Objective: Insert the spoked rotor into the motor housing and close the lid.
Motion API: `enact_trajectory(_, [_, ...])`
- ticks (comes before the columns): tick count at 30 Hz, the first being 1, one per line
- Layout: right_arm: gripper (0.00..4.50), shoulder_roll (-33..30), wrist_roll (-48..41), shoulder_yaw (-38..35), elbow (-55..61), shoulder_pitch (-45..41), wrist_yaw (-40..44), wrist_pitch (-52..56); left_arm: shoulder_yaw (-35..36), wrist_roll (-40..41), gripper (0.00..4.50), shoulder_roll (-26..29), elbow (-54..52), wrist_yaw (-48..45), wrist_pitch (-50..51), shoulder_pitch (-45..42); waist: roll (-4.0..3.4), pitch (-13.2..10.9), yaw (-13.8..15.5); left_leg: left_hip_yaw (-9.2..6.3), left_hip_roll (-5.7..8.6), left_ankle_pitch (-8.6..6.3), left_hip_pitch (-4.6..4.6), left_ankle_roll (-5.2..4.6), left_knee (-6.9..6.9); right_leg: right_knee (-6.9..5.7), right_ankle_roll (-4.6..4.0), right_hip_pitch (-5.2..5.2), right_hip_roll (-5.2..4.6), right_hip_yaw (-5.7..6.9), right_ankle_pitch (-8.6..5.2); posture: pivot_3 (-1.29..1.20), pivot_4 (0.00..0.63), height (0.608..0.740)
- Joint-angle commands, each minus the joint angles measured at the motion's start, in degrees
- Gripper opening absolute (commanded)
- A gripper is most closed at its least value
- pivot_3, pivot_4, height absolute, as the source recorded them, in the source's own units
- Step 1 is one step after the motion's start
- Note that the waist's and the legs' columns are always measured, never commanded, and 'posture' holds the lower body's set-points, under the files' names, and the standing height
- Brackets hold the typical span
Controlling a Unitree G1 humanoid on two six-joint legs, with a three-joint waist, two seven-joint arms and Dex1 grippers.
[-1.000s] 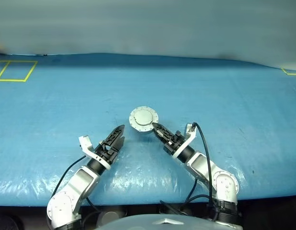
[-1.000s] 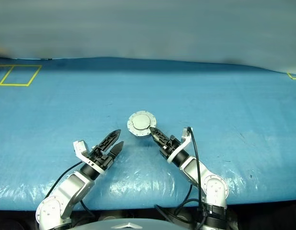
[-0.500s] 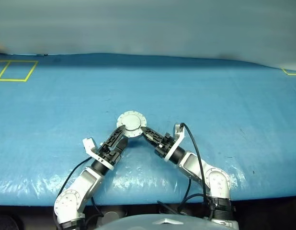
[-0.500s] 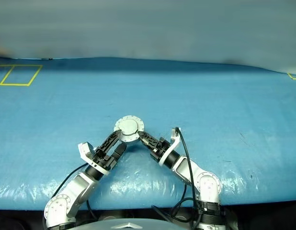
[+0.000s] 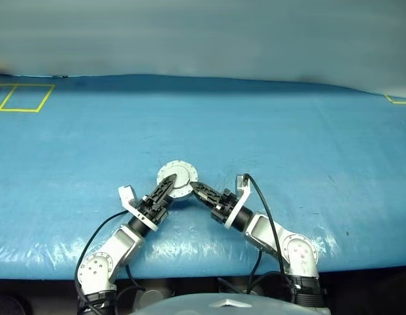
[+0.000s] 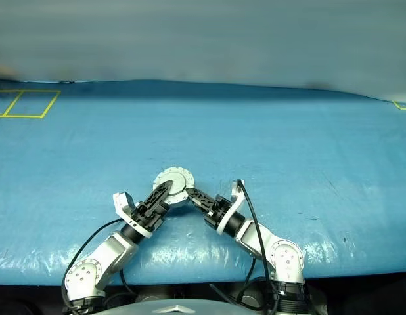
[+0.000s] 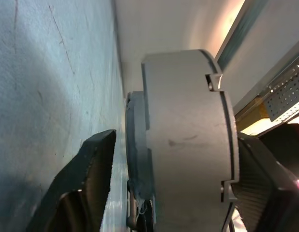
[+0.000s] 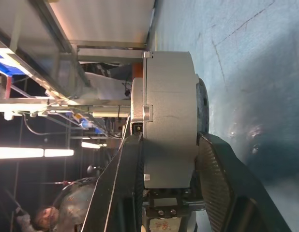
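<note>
Both arms were built of silver-grey rounded joint housings with black collars. The left gripper (image 5: 166,188) and right gripper (image 5: 198,190) each had two tapered black fingers, a white wrist bracket behind them, and trailing black cables.

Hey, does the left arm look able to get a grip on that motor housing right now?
Probably yes. The left tool already straddles the motor housing, one finger above and one below, nothing between. The right tool grips the opposite edge, clear of it.
</note>
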State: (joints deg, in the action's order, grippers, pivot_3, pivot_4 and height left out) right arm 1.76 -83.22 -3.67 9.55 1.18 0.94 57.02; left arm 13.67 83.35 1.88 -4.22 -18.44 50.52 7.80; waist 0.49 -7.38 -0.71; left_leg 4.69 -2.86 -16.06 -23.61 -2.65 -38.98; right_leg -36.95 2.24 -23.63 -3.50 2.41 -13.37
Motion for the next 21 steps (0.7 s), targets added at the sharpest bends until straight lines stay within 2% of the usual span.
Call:
enact_trajectory(1, [1.23,0.0,-0.1,0.7,4.7,-1.0,4.2,-1.7,-0.1,-0.9,2.32,0.2,1.6,-0.2,0.5,0.7,0.00,0.0,0.0,-0.01,0.00,0.00,0.00,0.00,-0.02,0.00,0.00,0.01,0.00,0.01,0.00,0.00,0.150,0.740])
enact_trajectory(3, [1.23,-0.5,1.7,0.7,5.7,-0.7,6.0,-2.9,0.1,-1.0,2.32,0.2,1.4,-0.3,0.3,0.7,0.00,0.0,0.0,-0.01,0.00,0.00,-0.01,0.00,-0.02,0.00,0.00,0.00,0.00,0.00,0.00,0.00,0.150,0.740])
enact_trajectory(7, [2.56,-4.4,14.0,2.6,10.5,-0.4,6.9,-8.3,1.3,-3.7,2.32,0.2,0.1,1.5,-2.9,-0.7,-0.03,0.0,0.1,-0.01,0.02,0.00,-0.03,-0.01,-0.03,0.00,0.00,-0.01,-0.01,0.00,0.00,0.00,0.150,0.740])
enact_trajectory(9, [3.22,-8.1,21.5,4.9,13.7,-0.2,8.9,-11.3,2.5,-4.8,2.32,0.2,1.0,3.2,-4.9,-3.8,-0.04,0.0,0.1,-0.01,0.04,0.00,-0.02,-0.01,-0.06,0.00,0.01,0.01,-0.01,0.00,0.01,0.00,0.150,0.740])
enact_trajectory(13, [4.50,-11.2,35.6,7.9,18.1,1.8,11.3,-21.9,3.0,-9.6,2.32,1.5,2.9,7.3,-7.2,-10.7,-0.02,0.0,0.1,-0.03,0.22,0.11,-0.03,0.04,-0.08,-0.03,-0.06,-0.02,0.11,0.05,0.06,0.00,0.150,0.740])
enact_trajectory(18, [4.50,-17.4,55.1,14.8,17.2,4.8,14.3,-34.0,4.9,-13.3,2.32,2.0,9.1,9.3,-9.7,-20.9,0.12,-0.1,0.4,-0.03,0.31,0.10,-0.11,0.03,-0.07,0.04,0.04,-0.05,0.11,0.02,0.13,0.00,0.150,0.740])
enact_trajectory(21, [4.50,-18.6,63.6,17.7,15.1,6.5,14.3,-40.2,5.8,-15.7,2.32,2.1,14.4,8.9,-10.8,-27.1,0.31,-0.2,0.5,0.03,0.34,0.13,-0.18,0.07,-0.11,0.10,0.42,-0.07,0.08,0.01,0.33,0.00,0.150,0.740])
